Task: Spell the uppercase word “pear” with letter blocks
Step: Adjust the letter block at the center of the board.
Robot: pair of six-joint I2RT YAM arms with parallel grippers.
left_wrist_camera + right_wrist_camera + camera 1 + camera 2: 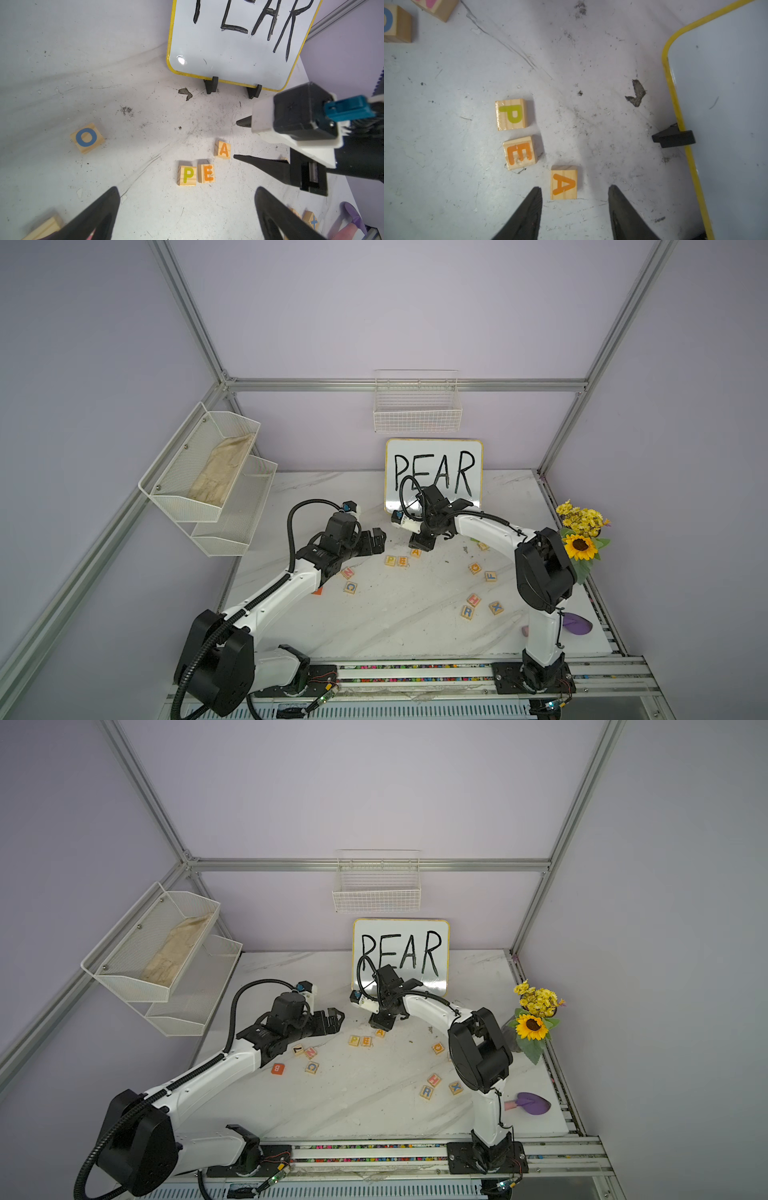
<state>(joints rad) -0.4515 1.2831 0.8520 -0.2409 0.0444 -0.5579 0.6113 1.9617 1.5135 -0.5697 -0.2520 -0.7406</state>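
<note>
The right gripper (575, 187) points down at the table with its jaws partly apart and nothing clamped. In its wrist view the A block (564, 182) lies flat in the gap between the two fingertips, with bare surface on either side. How far the tips stand above the block is hard to judge.

The E block (520, 152) and the P block (511, 114) sit just beside each other, past the A block. The A block lies nearer the whiteboard (726, 104) than those two, so the row is stepped.

The left gripper (187, 188) hovers on the row's other side, spread wide and empty, with open surface between it and the blocks.

The tabletop (446, 145) is white and marble-patterned, scuffed and speckled with dark grit. A larger dark chip (636, 93) lies near the whiteboard's black foot (673, 138).

The R block (467, 612) lies well apart from the grippers, toward the table's front, just beside the H block (473, 598) and near the X block (496, 607). Lilac walls and an aluminium frame (561, 427) enclose the table.
</note>
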